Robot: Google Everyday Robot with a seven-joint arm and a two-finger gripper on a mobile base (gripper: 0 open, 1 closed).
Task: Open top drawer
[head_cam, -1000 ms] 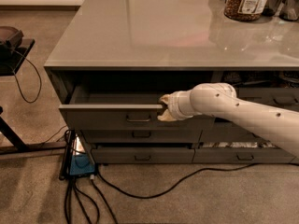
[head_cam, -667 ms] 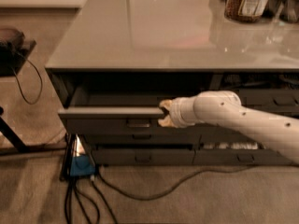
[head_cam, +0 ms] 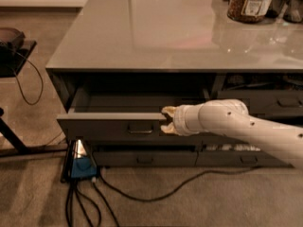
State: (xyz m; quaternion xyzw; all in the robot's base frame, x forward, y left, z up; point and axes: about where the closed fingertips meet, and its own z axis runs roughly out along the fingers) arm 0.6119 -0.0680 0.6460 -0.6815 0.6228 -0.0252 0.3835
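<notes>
The top drawer is a wide dark grey drawer under the grey tabletop, pulled partly out with its inside showing behind the front panel. Its small rectangular handle sits centred on the panel. My gripper is at the panel's right end, right of the handle. One cream finger reaches over the top edge and the other lies against the panel's face, shut on the panel. My white arm comes in from the right.
A shallower drawer lies below and similarly wide drawers to the right. A jar stands on the tabletop's far right. A blue device and cables lie on the carpet in front. A black stand is at left.
The drawer front has come further out toward the camera, and my gripper has moved with it at the panel's right end.
</notes>
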